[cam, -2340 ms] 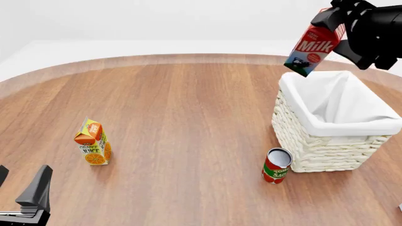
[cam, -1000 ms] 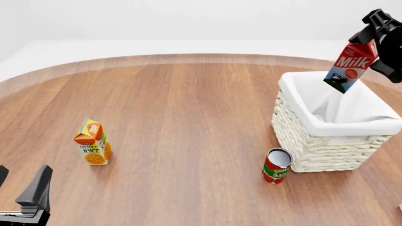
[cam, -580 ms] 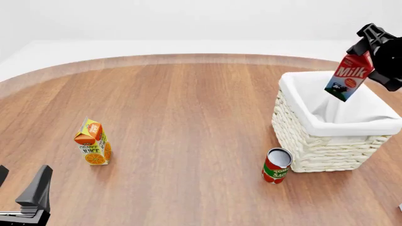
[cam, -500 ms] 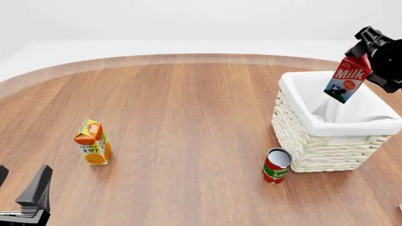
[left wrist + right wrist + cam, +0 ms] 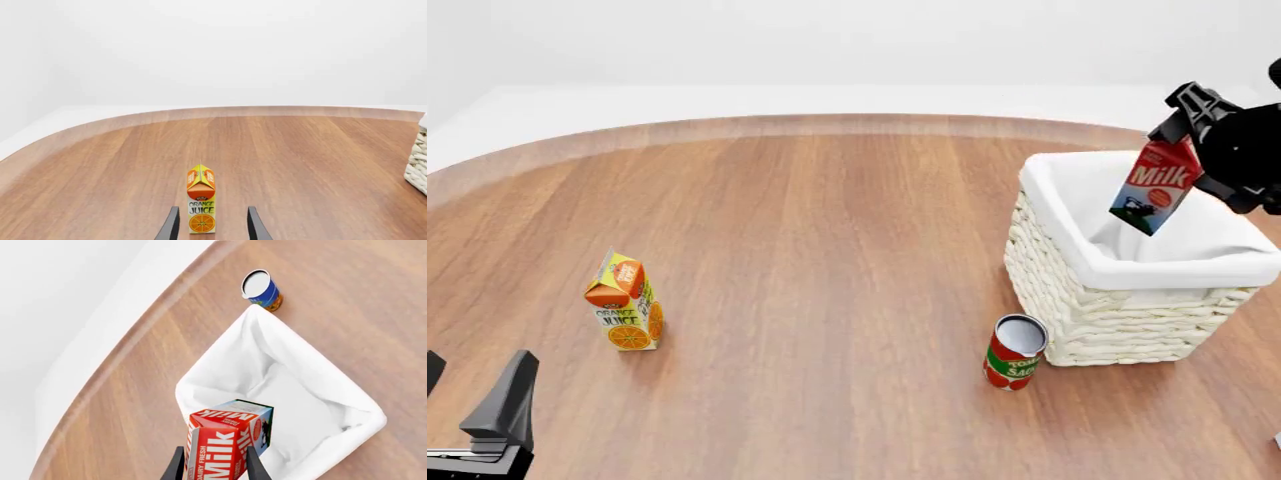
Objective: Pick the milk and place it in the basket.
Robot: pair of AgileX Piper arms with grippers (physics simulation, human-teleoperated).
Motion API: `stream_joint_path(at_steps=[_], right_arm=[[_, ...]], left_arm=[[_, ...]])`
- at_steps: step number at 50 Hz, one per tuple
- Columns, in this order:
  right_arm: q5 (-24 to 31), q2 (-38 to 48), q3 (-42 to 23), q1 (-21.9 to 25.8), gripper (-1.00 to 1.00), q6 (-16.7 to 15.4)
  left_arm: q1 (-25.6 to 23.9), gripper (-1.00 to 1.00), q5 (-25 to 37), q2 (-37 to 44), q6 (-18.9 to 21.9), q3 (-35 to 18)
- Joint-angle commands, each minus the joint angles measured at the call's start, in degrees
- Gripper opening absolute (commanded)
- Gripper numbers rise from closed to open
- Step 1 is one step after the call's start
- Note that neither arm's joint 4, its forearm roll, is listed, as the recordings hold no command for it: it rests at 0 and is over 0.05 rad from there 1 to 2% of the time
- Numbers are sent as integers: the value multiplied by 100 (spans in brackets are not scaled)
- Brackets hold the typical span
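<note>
Milk [image 5: 1154, 186] hangs tilted over the basket [image 5: 1094, 300] opening, pinched at its red top by the right end effector [image 5: 1198, 128] (left one idle, spread), so releasing now could tip it onto the rim.

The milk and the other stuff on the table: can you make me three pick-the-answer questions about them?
1. Where is the milk?
A. flat on the table
B. held above the basket
C. beside the orange juice carton

2. How many cans are by the basket?
A. none
B. one
C. two

3. The right gripper is:
A. open and empty
B. shut on the milk
C. holding a can

Answers: 1 B, the carton hangs tilted over the white lining. 2 C, a red can in the front view, a blue can in the right wrist view. 3 B, fingers clamp the carton's red top.
</note>
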Motion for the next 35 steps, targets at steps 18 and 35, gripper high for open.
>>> stream_joint_path(at_steps=[18,35], right_arm=[[-210,69,77,-101,-100,-86],[-311,185,108,-117,-100,-153]], left_arm=[[-1,100,0,0,0,0],[-1,100,0,-1,1,0]])
